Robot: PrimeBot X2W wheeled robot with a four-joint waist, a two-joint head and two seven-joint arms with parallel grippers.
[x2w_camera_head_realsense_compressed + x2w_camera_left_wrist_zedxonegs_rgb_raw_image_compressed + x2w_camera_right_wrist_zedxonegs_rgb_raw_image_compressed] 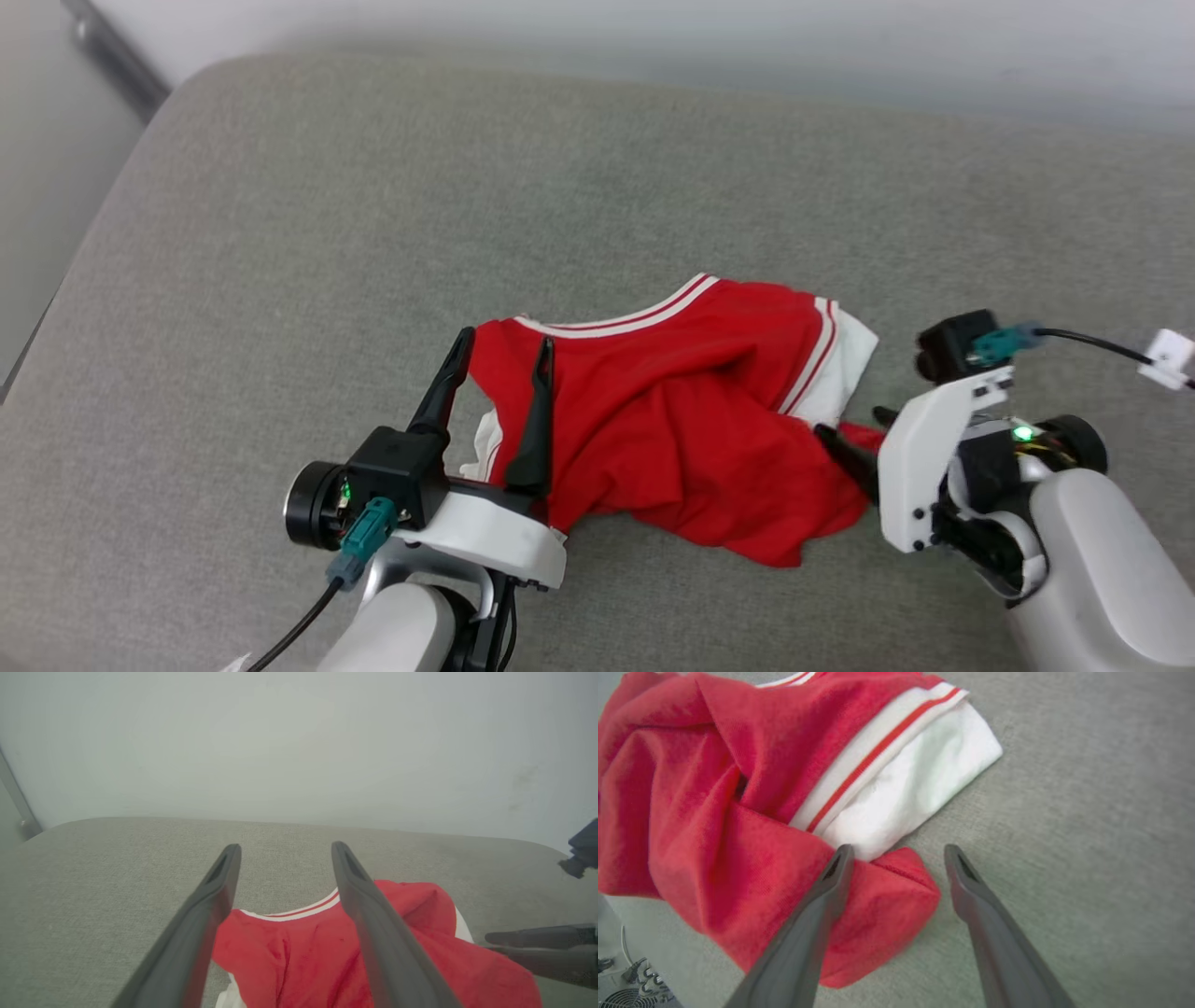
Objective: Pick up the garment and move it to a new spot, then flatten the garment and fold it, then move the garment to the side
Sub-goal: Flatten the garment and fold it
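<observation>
The garment (681,411) lies crumpled on the grey cushioned surface, red with a white sleeve and striped trim; no lettering shows. My left gripper (504,347) is open, its fingers straddling the garment's left corner by the striped hem, one finger over the cloth and one just off it. In the left wrist view the garment (299,947) lies under and between the spread fingers of the left gripper (286,851). My right gripper (854,431) is open at the garment's right edge. In the right wrist view a red corner (896,891) sits between the right gripper's (899,851) fingers, below the white sleeve (915,784).
The grey surface (373,233) stretches wide to the left and behind the garment, ending at a rounded back edge against a pale wall (653,37). A dark rail (112,56) runs at the far left corner. Cables trail from both wrists.
</observation>
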